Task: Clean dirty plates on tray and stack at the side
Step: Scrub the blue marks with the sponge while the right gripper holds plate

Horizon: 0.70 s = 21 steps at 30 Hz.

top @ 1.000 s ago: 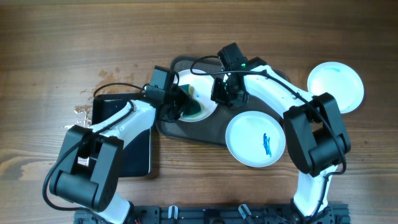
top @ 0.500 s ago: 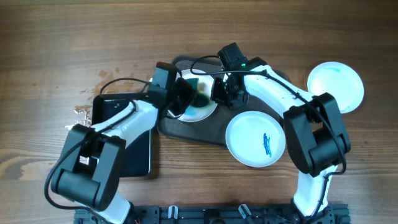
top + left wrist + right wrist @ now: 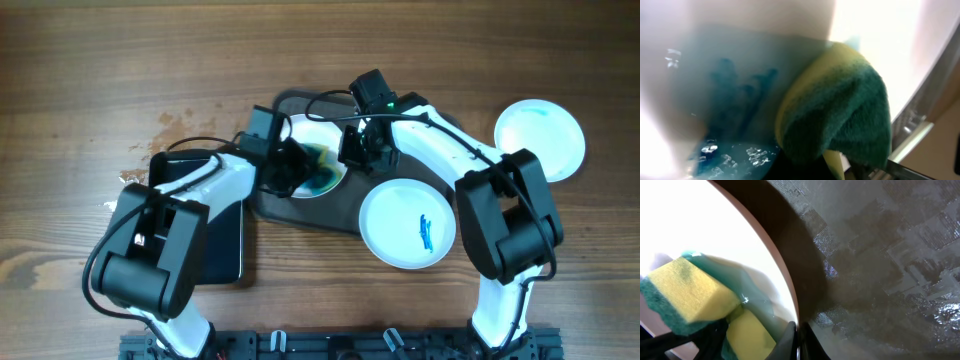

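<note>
Evenly lit overhead, just soft shadows on the table (image 3: pixel 100 60). Blown-out white on the plate (image 3: pixel 700 210) up close, mushy focus on the sponge (image 3: pixel 840 115), wet glints across the tray (image 3: pixel 890 255).

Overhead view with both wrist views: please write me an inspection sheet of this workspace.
Surface: wooden table, with a brown stain at the left.
Job's things: sponge; tray; smeared plate on it, wet with blue; scribbled plate overlapping the tray's edge; third plate on the table at the right.
Clutter: small black tray.
Hands: left hand shut on the sponge, pressing the smeared plate; right hand shut on that plate's rim.
Cables: black cables loop by the arms.
Surroundings: black rail along the near edge.
</note>
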Each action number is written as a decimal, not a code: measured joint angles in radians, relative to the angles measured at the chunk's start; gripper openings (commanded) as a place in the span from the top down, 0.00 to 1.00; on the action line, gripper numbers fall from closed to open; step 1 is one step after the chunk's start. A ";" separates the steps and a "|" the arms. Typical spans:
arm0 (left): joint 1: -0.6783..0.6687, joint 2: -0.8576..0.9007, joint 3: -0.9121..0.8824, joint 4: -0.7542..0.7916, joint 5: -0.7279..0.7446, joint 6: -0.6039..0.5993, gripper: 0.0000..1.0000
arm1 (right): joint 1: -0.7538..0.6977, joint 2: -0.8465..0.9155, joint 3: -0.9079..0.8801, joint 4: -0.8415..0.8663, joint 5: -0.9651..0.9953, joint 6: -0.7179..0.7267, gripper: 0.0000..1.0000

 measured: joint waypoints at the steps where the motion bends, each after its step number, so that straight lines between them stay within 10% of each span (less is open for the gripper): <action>1: 0.016 0.000 0.003 -0.019 0.003 0.017 0.96 | 0.004 0.000 0.000 0.004 -0.003 0.000 0.96; 21: 0.089 -0.012 0.079 -0.140 -0.310 0.115 0.96 | 0.013 0.000 0.000 0.009 -0.021 0.027 0.96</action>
